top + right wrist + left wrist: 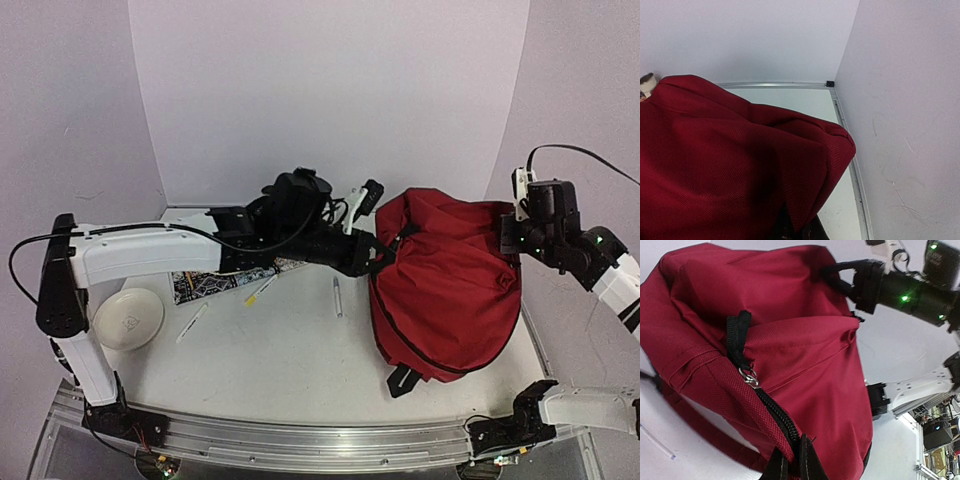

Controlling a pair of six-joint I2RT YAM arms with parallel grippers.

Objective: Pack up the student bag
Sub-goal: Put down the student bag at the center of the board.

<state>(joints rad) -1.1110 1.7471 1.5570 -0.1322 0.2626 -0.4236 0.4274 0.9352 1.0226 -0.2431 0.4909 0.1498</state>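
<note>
As left pincer (376,258) clamped the zipper edge (774,414) of the student bag (450,290), right pincer (508,238) gripped its right side. Likely stretching it open for packing.

Dark-red fabric student bag (450,280), black-trimmed, sits slumped and bunched on the right side

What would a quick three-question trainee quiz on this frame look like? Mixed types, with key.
1. True or false: the left gripper and the right gripper each pinch fabric of the student bag.
2. What sits beside the left arm's base? A) white bowl B) stapler C) water bottle
3. Fill in: ___ pens lie loose on the table left of the bag.

Key: 1 true; 2 A; 3 three.
</note>
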